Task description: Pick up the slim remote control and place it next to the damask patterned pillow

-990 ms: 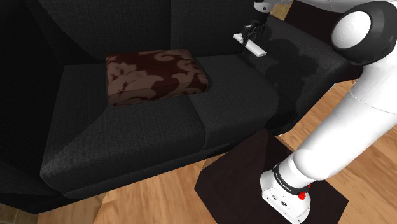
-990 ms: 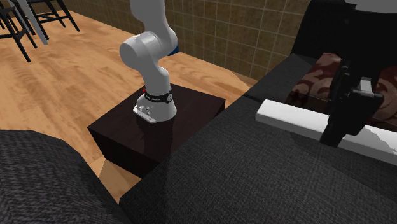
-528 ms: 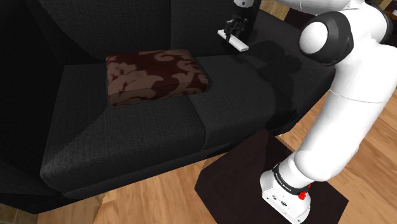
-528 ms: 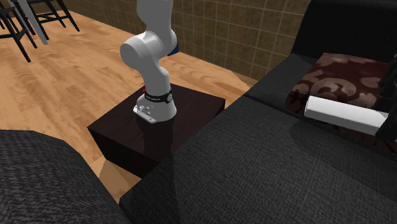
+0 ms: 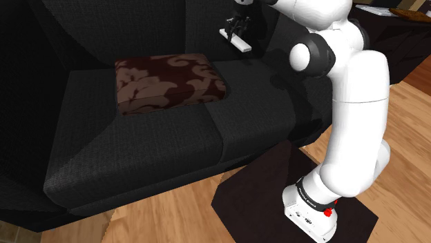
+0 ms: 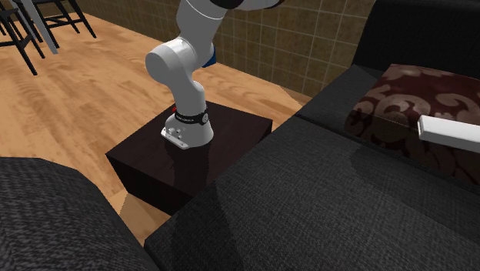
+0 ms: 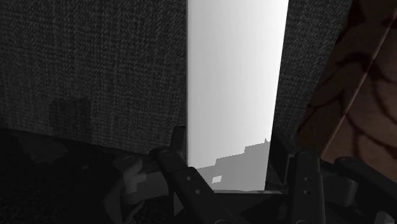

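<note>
Fingers clasping slim white remote from both sides, remote lifted clear of the black sofa seat, near the backrest, just beyond the dark red damask pillow lying flat on the cushion

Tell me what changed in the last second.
The gripper, shut on the remote throughout, carried it toward the shoulder view's left, closer to the pillow, and the arm swung along with it. Nothing was let go. The pillow, sofa and stand stayed put.
</note>
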